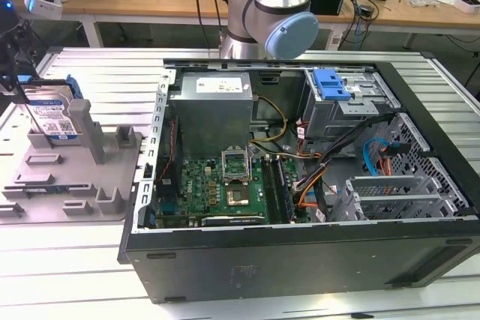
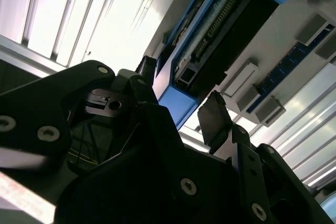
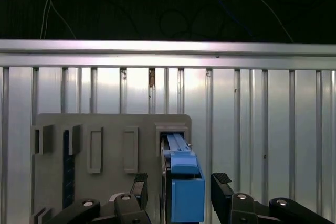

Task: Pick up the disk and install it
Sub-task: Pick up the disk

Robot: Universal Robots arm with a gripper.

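Black fingers (image 3: 221, 183) stand spread either side of the disk (image 3: 181, 187), which sits on edge in the grey holder (image 3: 110, 124) on the slatted surface (image 3: 262, 129), beside the open computer case (image 1: 300, 267). Keep them centred and square across its blue carrier as you close. You cannot read the label's print.

The disk (image 3: 186, 192) has a smooth blue plastic frame. Its holder (image 3: 110, 124) is matt grey plastic, and the table (image 3: 262, 129) is ribbed shiny metal.
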